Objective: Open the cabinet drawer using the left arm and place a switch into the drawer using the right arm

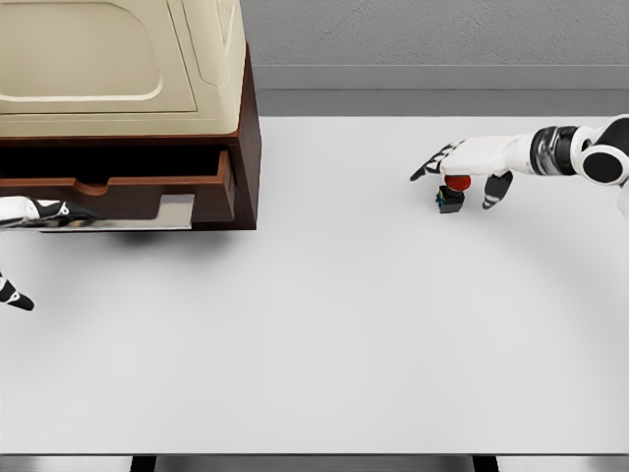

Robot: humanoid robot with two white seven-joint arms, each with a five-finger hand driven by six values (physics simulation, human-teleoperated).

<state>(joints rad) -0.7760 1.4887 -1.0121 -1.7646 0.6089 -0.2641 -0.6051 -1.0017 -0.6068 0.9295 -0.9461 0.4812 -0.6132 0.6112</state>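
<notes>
The switch, a small black box with a red button, stands on the white table at the right. My right hand hovers just over it. Its fingers are spread, with the thumb on the switch's right and the other fingers reaching left; they do not close on it. The brown cabinet stands at the back left. Its drawer is pulled out a little, showing a dark gap above the front panel. My left hand is at the left edge, at the drawer's lower front, fingers spread.
A cream-coloured appliance sits on top of the cabinet. A grey wall runs along the table's far edge. The table's front edge lies near the bottom of the picture.
</notes>
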